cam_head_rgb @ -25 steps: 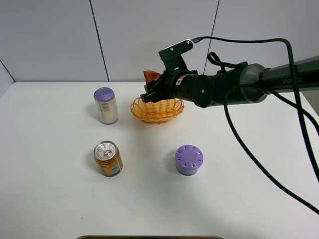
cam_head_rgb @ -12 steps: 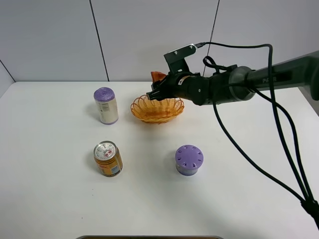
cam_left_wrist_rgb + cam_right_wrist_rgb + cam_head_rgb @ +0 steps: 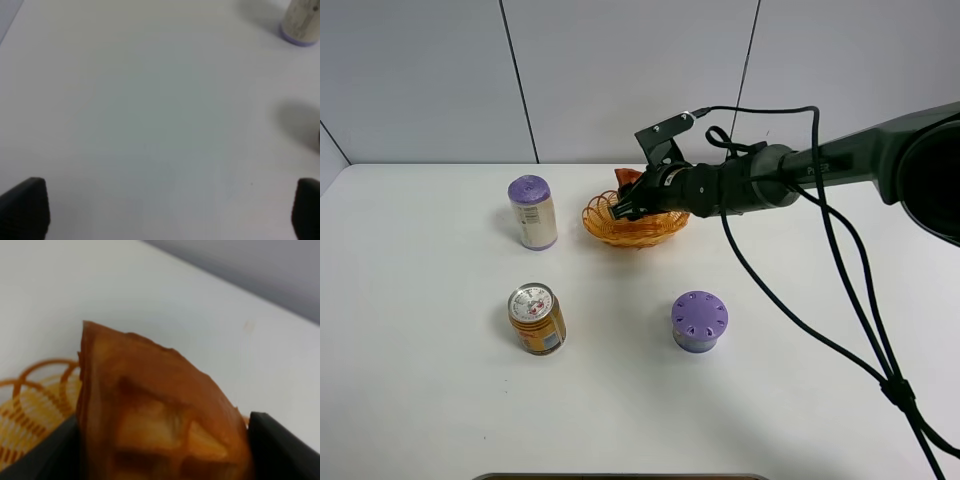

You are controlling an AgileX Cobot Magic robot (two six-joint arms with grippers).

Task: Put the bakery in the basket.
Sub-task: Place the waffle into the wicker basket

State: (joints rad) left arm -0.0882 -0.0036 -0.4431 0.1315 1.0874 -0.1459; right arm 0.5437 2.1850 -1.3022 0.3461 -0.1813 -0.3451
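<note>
The orange wicker basket [image 3: 632,222] sits at the back middle of the white table. My right gripper [image 3: 628,200] is shut on the orange-brown waffle piece [image 3: 626,179] and holds it low over the basket's back rim. In the right wrist view the waffle [image 3: 155,415] fills the frame between the two dark fingers [image 3: 280,450], with the basket's woven rim [image 3: 35,395] beside and below it. My left gripper [image 3: 165,212] is open over bare table; only its two fingertips [image 3: 25,207] show. It is out of the exterior high view.
A purple-lidded white can [image 3: 532,212] stands left of the basket. An orange can [image 3: 537,319] stands in front of it. A purple round tub [image 3: 699,321] stands at front middle. The right arm's black cables [image 3: 820,300] hang over the table's right side.
My right gripper has moved down and slightly left with the waffle, from above the basket's back rim to just over the basket. The left gripper's earlier state is not shown.
</note>
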